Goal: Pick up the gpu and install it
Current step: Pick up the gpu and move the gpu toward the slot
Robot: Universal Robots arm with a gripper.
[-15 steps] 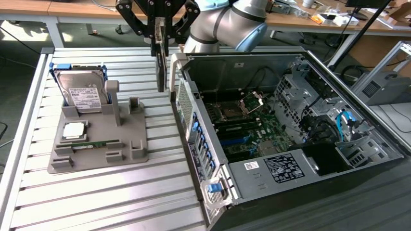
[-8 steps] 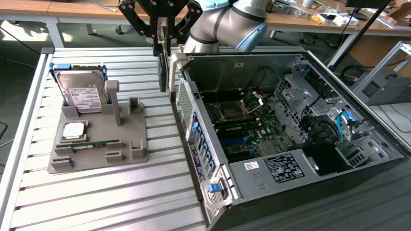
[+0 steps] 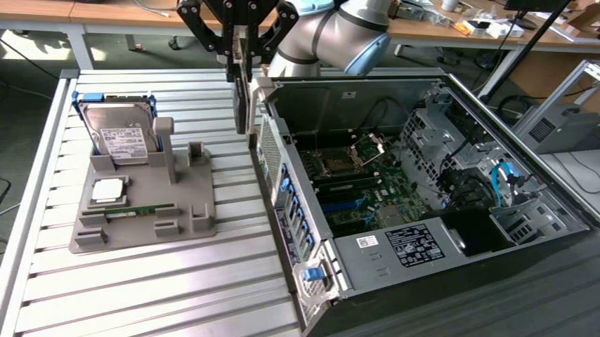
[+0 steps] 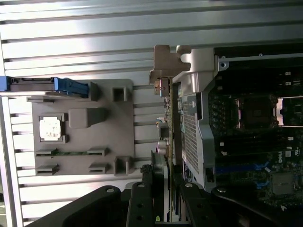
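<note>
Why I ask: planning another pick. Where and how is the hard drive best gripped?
Probably its free upper edge, from straight above, pinching the two flat faces: the hard drive stands upright in the grey holder, lower end sunk in a slot.

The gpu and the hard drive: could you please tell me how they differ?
The gpu hangs edge-on, clamped in the gripper beside the computer case; the hard drive leans in the grey holder. The gpu is dark and thin; the hard drive is silver with a white label. Both are outside the case.
</note>
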